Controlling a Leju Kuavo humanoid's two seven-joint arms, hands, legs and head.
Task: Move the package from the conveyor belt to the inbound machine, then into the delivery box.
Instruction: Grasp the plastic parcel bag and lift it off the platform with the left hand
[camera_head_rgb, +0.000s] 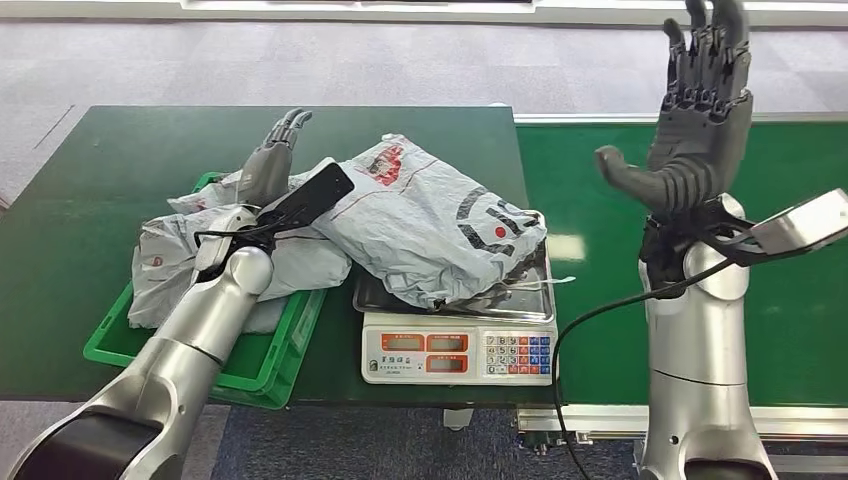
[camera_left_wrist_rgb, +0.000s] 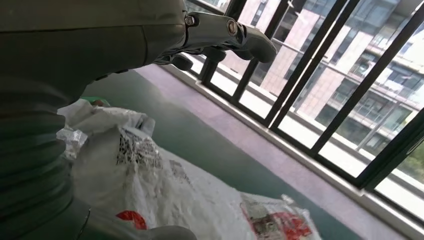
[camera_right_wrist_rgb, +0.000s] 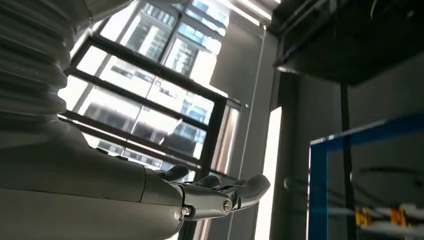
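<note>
A crumpled grey package (camera_head_rgb: 440, 225) with red and black print lies across the weighing scale (camera_head_rgb: 458, 352), its left end reaching toward the green box (camera_head_rgb: 275, 365). My left hand (camera_head_rgb: 270, 160) hovers over the package's left end with fingers spread, holding nothing. In the left wrist view the same grey package (camera_left_wrist_rgb: 165, 185) lies just below my left hand (camera_left_wrist_rgb: 220, 35). My right hand (camera_head_rgb: 695, 110) is raised upright above the green conveyor belt (camera_head_rgb: 790, 300), palm open and empty; the right wrist view has that hand (camera_right_wrist_rgb: 220, 192) against windows.
A second grey bag (camera_head_rgb: 180, 260) lies in the green box on the dark green table (camera_head_rgb: 90, 200). The scale's keypad and displays face the table's front edge. Windows and purple-grey floor lie beyond the table.
</note>
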